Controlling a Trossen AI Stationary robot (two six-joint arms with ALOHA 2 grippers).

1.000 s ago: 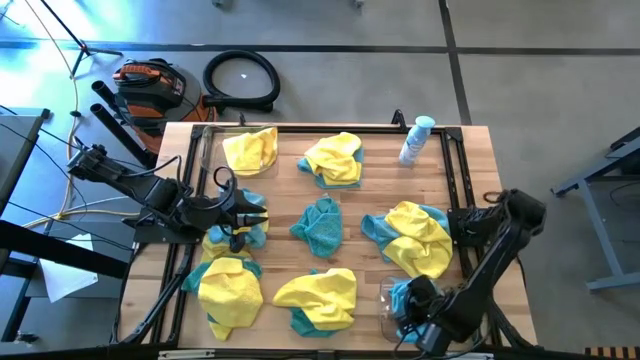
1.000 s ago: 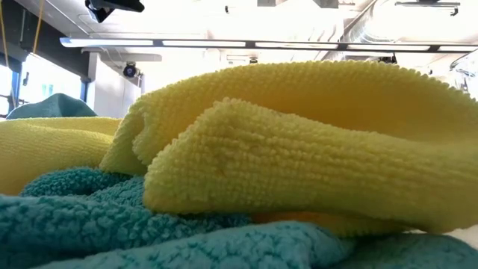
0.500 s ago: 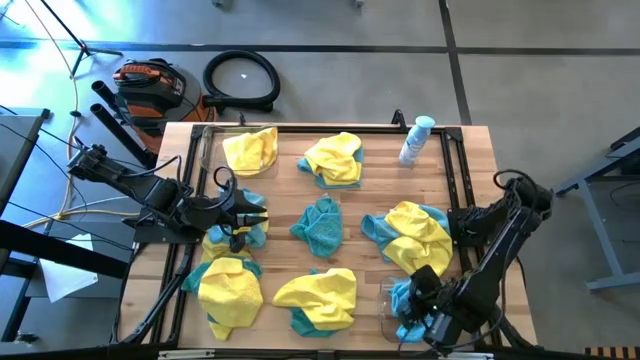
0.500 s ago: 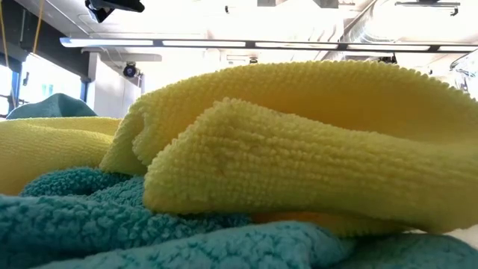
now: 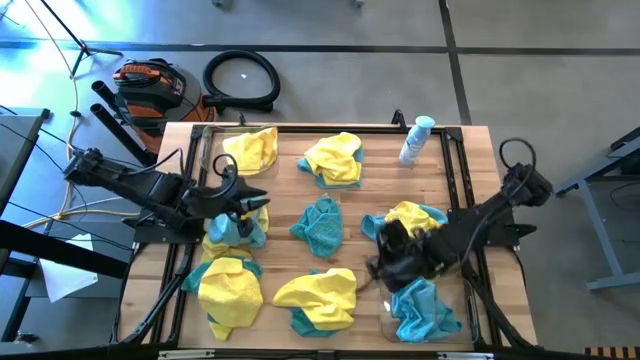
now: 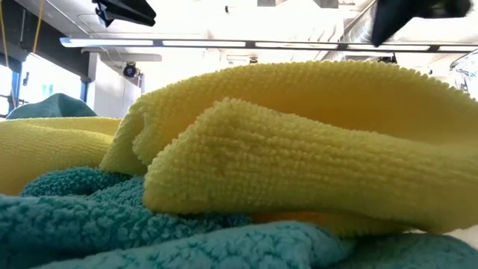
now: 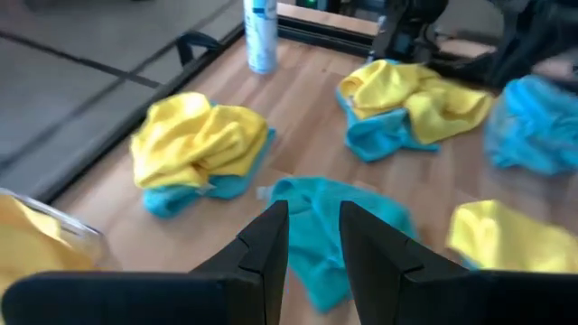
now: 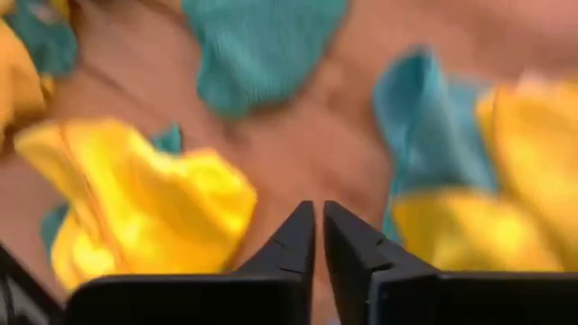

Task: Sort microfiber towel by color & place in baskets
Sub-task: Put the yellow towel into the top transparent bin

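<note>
— Two towels binned, I'm judging: a teal towel (image 5: 425, 308) is lying in my right basket (image 5: 388, 322), a yellow towel (image 5: 250, 150) in the left basket (image 5: 205, 150).
— The rest?
— Lying in piles across the wooden table (image 5: 375, 200). My right gripper (image 5: 375, 262) is hovering pinched together, empty; my left gripper (image 5: 262, 201) is waiting slightly apart. A hose (image 5: 241, 79) is lying on the concrete floor.
</note>
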